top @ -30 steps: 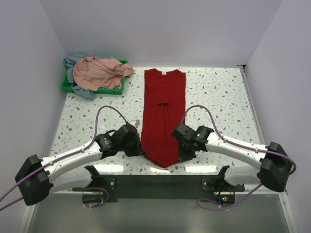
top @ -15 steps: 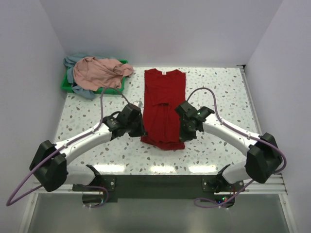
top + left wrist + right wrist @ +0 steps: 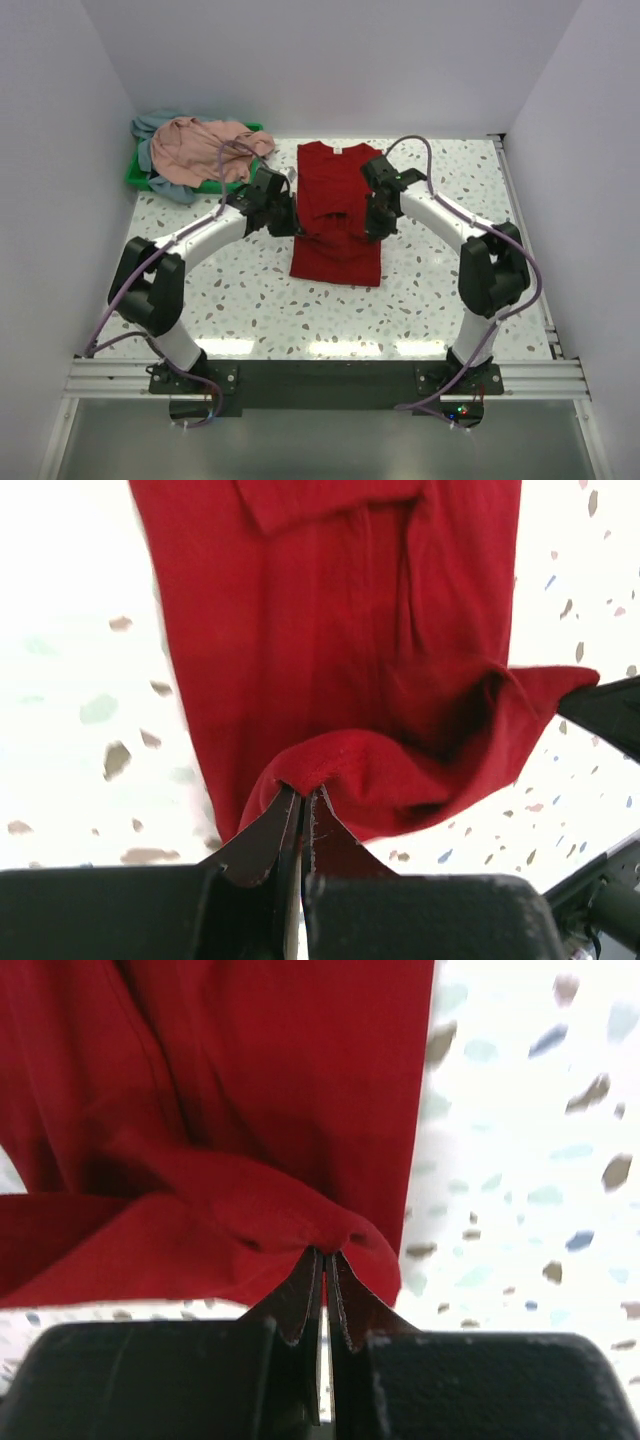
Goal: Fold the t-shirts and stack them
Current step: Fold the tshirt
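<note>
"Right, the left hand (image 3: 300,800) is pinching one hem corner of the red t-shirt (image 3: 340,630), its jaws pressed together on the cloth. The right hand (image 3: 325,1255) is doing the same at the other corner."

"So they're carrying the hem over toward the collar?"

"I judge so, as the next fold. To do it well, both hands should be travelling level and at one pace, so the hem is landing square across the chest. They should also be lowering it onto the cloth before letting go."

"How is the shirt looking?"

"Between the hands the lifted edge is sagging and bunching a little. Just beyond them the body is lying flat on the bench (image 3: 450,280) as a narrow strip, sleeves folded inward, collar farthest off."

"And the others?"

"Well beyond the left hand, off its outer side, the pink t-shirt (image 3: 205,148) is lying crumpled over the grey-blue t-shirt (image 3: 165,188) in the green tray (image 3: 133,178), both unfolded."
</note>
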